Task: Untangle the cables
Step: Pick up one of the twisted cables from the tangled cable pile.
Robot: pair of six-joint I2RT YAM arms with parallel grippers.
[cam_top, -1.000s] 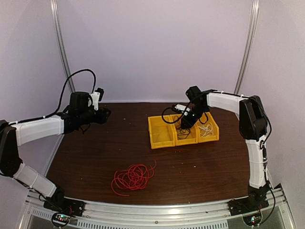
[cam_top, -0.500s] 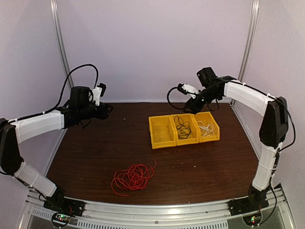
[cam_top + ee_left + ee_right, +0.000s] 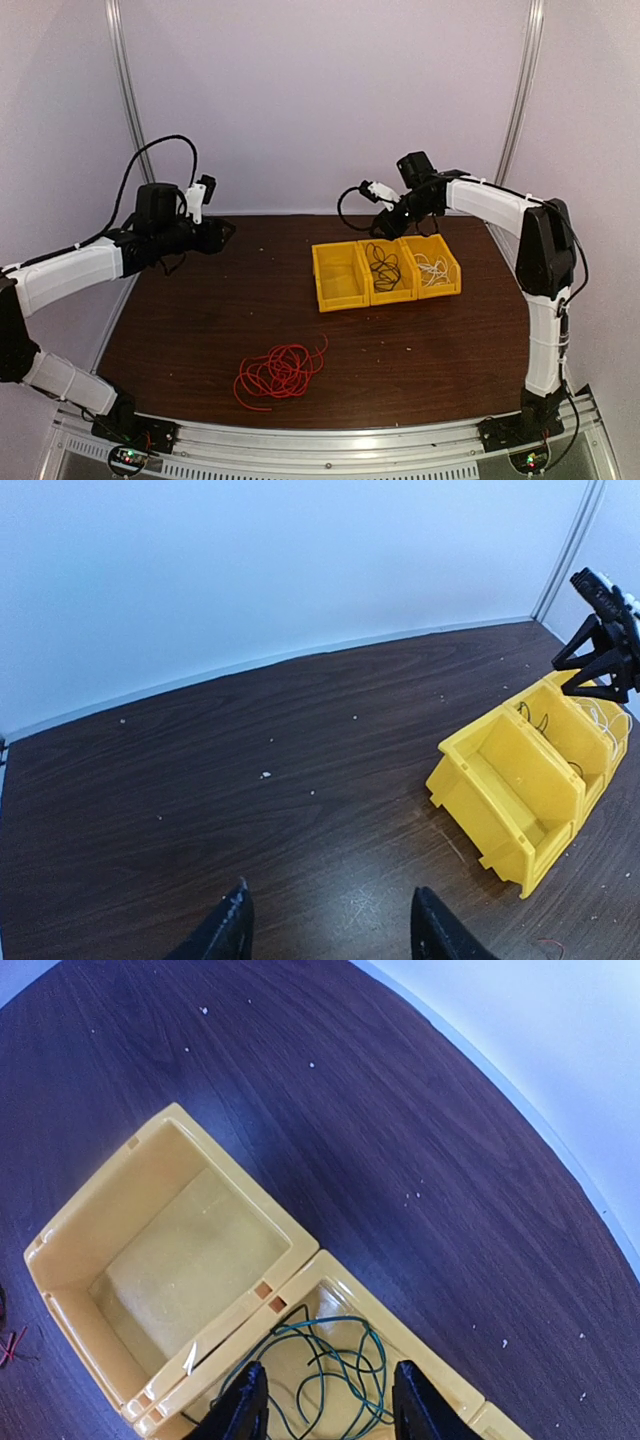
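Observation:
The red cable (image 3: 279, 371) lies in a loose coil on the dark table near the front. The black cable (image 3: 383, 265) lies in the middle yellow bin (image 3: 366, 287); it also shows in the right wrist view (image 3: 340, 1370), looking dark green there. The white cable (image 3: 433, 268) lies in the right bin (image 3: 456, 274). The left bin (image 3: 322, 277) holds nothing. My right gripper (image 3: 378, 190) is open and empty, held high above the bins' far side. My left gripper (image 3: 226, 231) is open and empty at the far left, above bare table (image 3: 330, 935).
The three yellow bins stand joined in a row right of centre; they also show in the left wrist view (image 3: 520, 780). White walls and two metal posts (image 3: 125, 90) enclose the table's back and sides.
My right gripper rose out of the middle bin, leaving the black cable there, then drew slightly left and back. My left arm shifted a little.

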